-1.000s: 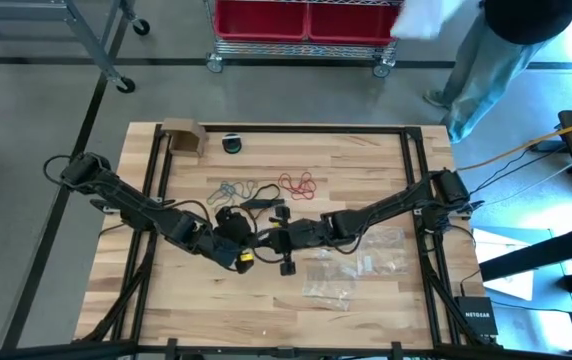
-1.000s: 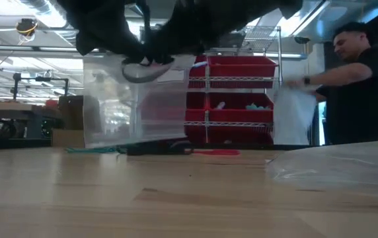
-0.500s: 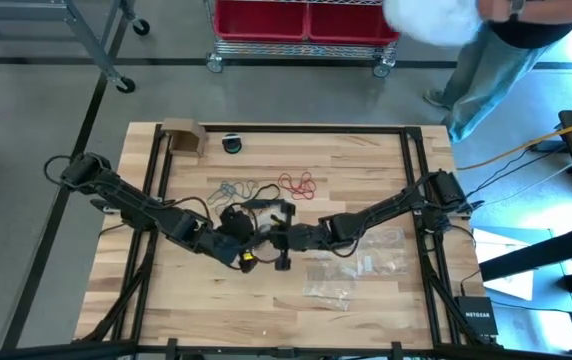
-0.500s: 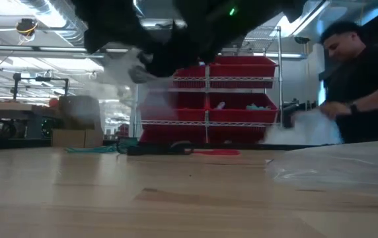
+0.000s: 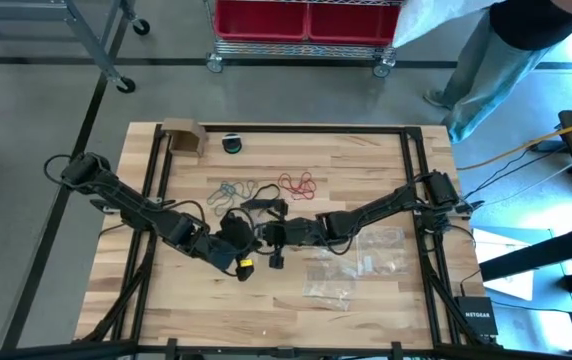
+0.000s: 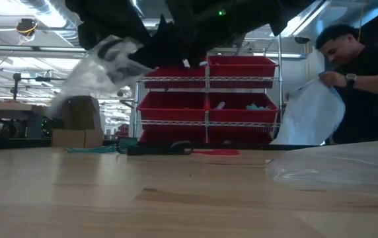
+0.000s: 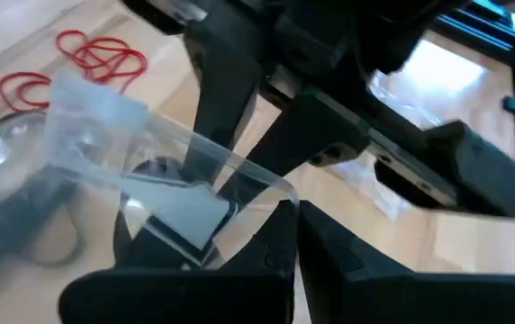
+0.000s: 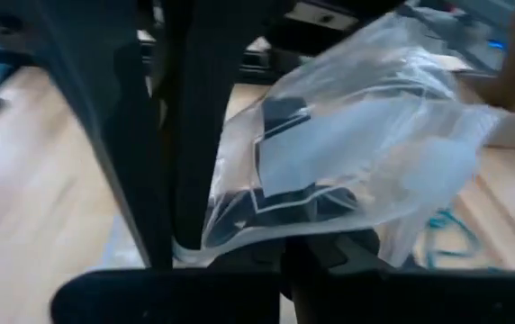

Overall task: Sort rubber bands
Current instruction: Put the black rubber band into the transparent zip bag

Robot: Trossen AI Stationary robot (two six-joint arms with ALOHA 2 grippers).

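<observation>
1. Background: workshop floor; a red-bin wire shelf (image 5: 306, 25) stands past the 12 o'clock edge, and a person (image 6: 357, 86) at 1 o'clock handles a pale plastic sheet (image 6: 308, 112).
2. Pale wooden slatted surface (image 5: 366, 150) with a black frame; a small brown cardboard box (image 5: 183, 136) and a small round black object (image 5: 231, 143) sit near its 11 o'clock corner.
3. Rubber bands, loose on the surface just 12 o'clock of centre: teal rubber bands (image 5: 232, 189) toward 11 o'clock, black rubber bands (image 5: 264, 203) in the middle, red rubber bands (image 5: 299, 184) toward 1 o'clock. The clusters lie near one another; whether they touch cannot be told.
4. Left pincer (image 5: 238, 232) reaches in from 9 o'clock to the centre, fingers closed on the edge of a clear plastic zip bag with a white label (image 7: 149, 180).
5. Right pincer (image 5: 266, 236) reaches in from 3 o'clock, just beside the left one, fingers closed on the same bag (image 8: 347, 153). The bag hangs lifted off the surface between the two.
6. Something dark shows through the bag; too blurred to identify.
7. More clear plastic zip bags (image 5: 356, 265) lie flat at 4 o'clock of centre.
</observation>
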